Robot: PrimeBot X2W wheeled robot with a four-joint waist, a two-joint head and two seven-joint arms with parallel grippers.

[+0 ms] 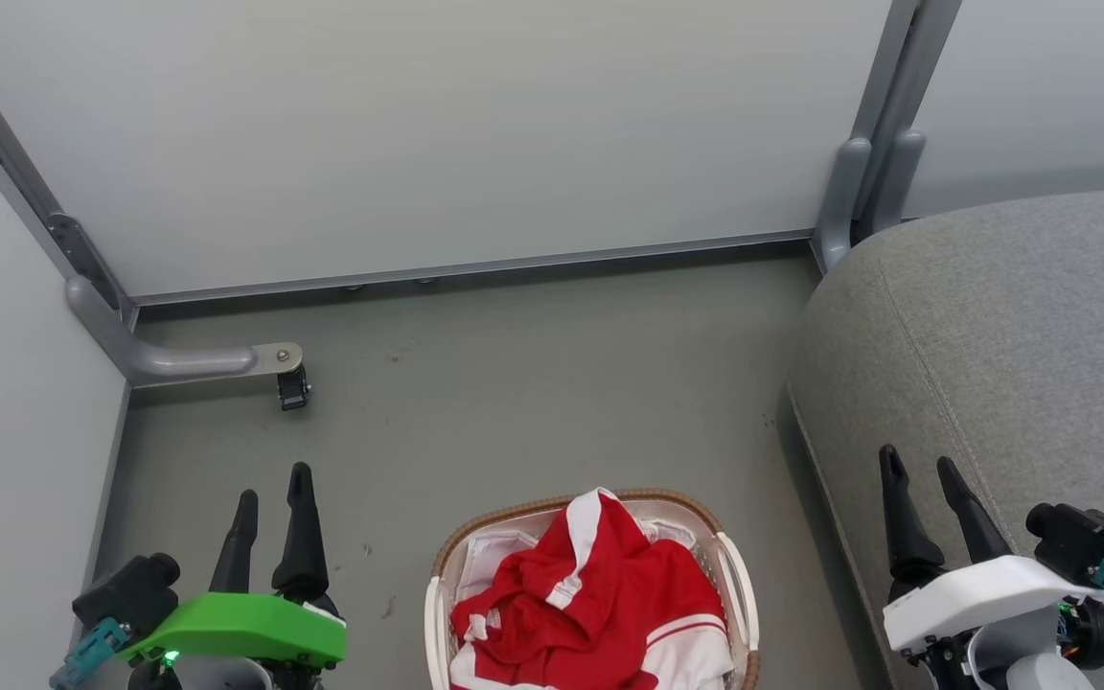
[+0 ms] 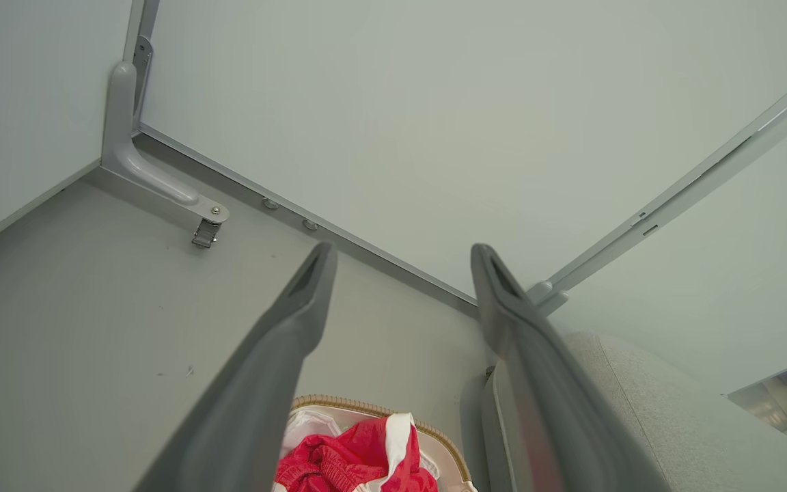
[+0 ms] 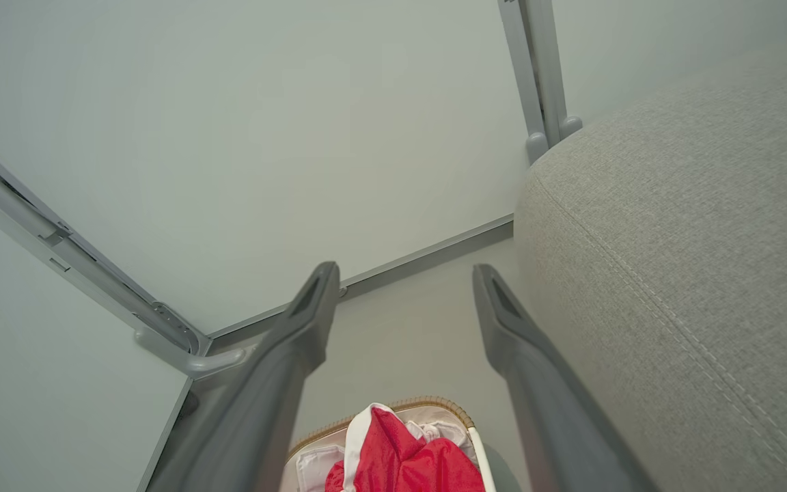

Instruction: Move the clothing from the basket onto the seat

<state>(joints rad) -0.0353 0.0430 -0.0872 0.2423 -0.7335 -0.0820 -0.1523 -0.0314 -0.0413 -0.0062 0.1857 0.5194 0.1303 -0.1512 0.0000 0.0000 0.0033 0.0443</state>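
1. Mostly grey: seat point(image 1: 1022, 335) at right, stitched seam showing; wall panels behind.
2. On floor point(image 1: 533, 383), basket point(image 1: 514, 510) sits betw. both grippers, just beside seat.
3. Red clothes point(image 1: 600, 594) w/ white stripes heaped in basket, touching neither gripper.
4. L gripper point(image 1: 274, 484) & R gripper point(image 1: 916, 457): fingers apart, nothing held; R over seat edge.
5. Small caster point(image 1: 292, 388) far left.

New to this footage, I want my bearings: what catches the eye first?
The red clothing with white stripes, heaped in the basket on the floor, bottom centre of the head view. Right of it rises the big grey seat. The left gripper and right gripper flank the basket, jaws open and empty.
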